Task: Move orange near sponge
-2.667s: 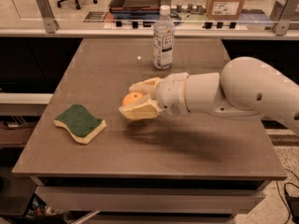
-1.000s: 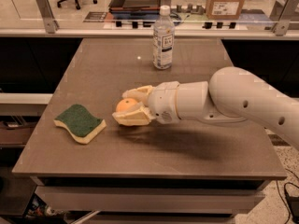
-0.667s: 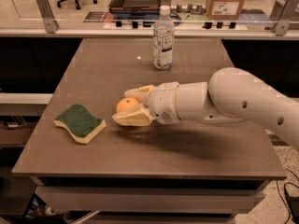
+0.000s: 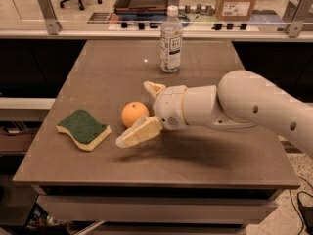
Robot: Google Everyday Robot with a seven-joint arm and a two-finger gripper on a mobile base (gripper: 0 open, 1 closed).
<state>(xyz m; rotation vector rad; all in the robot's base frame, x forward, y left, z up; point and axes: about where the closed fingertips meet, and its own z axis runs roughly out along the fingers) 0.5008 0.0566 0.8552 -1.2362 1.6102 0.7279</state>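
The orange (image 4: 134, 114) rests on the brown table (image 4: 205, 155), a short way right of the sponge (image 4: 83, 129). The sponge has a green top and a yellow base and lies near the table's left front. My gripper (image 4: 133, 113) reaches in from the right on a white arm (image 4: 244, 106). It is open, with one finger (image 4: 153, 88) behind the orange and the other finger (image 4: 139, 132) in front of it. The fingers stand spread wide around the orange, and a gap shows by the far finger.
A clear water bottle (image 4: 171, 38) stands upright at the back middle of the table. Behind the table is a counter with a cardboard box (image 4: 238, 1) and a glass rail. The table's left edge lies just beyond the sponge.
My gripper carried the orange left toward the sponge, then its fingers spread apart. The orange now sits on the table between them. Sponge and bottle have not moved.
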